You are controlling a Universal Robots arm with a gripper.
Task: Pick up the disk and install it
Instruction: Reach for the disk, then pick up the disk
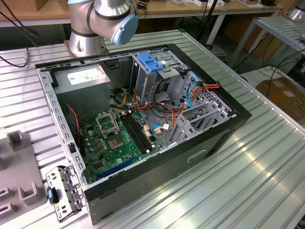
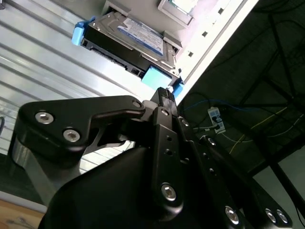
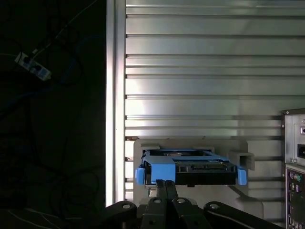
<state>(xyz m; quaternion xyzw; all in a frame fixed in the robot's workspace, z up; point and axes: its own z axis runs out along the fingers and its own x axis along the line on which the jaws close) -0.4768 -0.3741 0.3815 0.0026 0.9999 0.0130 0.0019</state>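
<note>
Jaws closed and empty, the gripper (image 3: 165, 183) hangs just beside the disk (image 3: 198, 168); a clean pick needs them opened, centred squarely across it.

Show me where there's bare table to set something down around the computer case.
Widest bare table lies at the exterior view's right of the case. Exterior view's left is crowded: grey blocks, a metal bracket. Inside the case, cables fill the gaps. Table past the disk is bare too.
</note>
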